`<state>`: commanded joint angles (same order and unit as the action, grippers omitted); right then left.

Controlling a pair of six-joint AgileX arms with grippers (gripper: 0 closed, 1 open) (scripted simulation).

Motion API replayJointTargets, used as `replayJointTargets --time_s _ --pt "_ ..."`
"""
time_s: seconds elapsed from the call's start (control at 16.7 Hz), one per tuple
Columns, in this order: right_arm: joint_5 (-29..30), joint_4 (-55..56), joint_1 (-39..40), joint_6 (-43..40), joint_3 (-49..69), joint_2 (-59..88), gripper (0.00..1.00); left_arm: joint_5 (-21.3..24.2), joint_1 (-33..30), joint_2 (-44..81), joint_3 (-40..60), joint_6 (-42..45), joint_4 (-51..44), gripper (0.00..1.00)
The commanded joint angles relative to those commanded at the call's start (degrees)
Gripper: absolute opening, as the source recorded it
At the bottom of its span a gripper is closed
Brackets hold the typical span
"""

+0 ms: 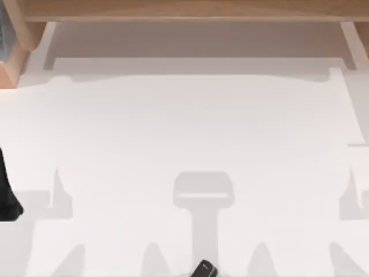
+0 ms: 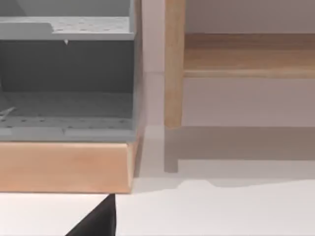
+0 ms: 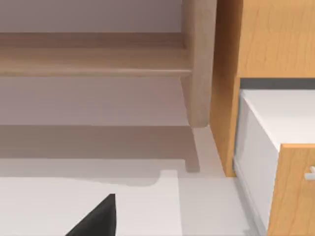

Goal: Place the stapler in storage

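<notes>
1. The stapler [image 1: 203, 269], a small black rounded oblong with a thin light-grey edge, lies on the white tabletop [image 1: 190, 127] at the near edge of the top view, about midway across. Nothing touches it, so it looks like it is waiting to be picked up.
2. Taking the stapler as landmark: the pale wooden shelf frame [image 1: 190, 8] runs along the far side, well apart from it, its posts standing on the tabletop.
3. Far off to the stapler's left, the left wrist view shows a grey perforated tray unit [image 2: 66, 105] resting on a wooden base. Far to its right, the right wrist view shows a wooden cabinet with a white drawer [image 3: 268, 142] that seems pulled out, probably the storage meant.
4. The left claw [image 1: 8, 196] shows as a dark shape at the left edge, well apart from the stapler and seemingly parked; whether its fingers are apart or together, I cannot tell.
5. The right claw [image 3: 96, 219] is a dark wedge in its own wrist view; its state cannot be told either.
</notes>
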<state>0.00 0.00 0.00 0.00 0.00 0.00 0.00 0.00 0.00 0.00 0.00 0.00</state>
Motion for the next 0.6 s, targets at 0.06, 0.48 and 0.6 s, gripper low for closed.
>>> replayJointTargets --time_s 0.06,0.48,0.6 --pt "0.0 0.0 0.0 0.0 0.0 0.0 1.0 0.0 0.0 0.0 0.0 0.0 0.0 1.0" --pt "-0.06 -5.64 6.41 9.63 7.46 10.64 1.0 0.0 0.0 0.0 0.0 0.0 0.0 1.0" --pt "-0.02 -9.33 10.61 15.91 12.42 17.51 1.0 0.0 0.0 0.0 0.0 0.0 0.0 1.0"
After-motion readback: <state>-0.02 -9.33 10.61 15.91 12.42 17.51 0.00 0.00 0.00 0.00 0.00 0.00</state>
